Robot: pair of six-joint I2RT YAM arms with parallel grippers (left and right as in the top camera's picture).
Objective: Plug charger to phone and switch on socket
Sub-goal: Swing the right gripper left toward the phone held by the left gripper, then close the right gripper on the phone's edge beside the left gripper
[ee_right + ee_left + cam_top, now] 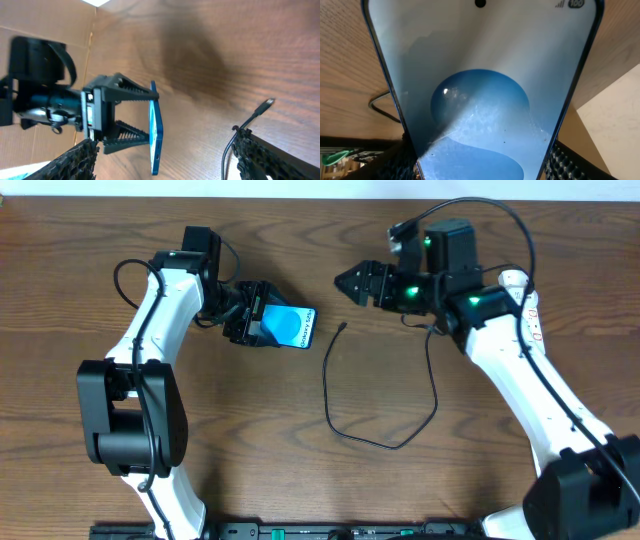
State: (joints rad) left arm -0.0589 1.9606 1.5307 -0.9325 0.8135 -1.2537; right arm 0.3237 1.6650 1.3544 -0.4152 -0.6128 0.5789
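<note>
Phone sits pinched on edge in the left gripper. Right gripper hovers spread and empty. Charger lies loose on the table, its plug tip near the phone. Plugging is not yet begun; the next move likely calls for grasping that tip.

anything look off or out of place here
Nothing spilled or broken. The charger's plug tip lies loose on the table, apart from the phone clamped in the left gripper; the right gripper hangs open nearby, empty.
</note>
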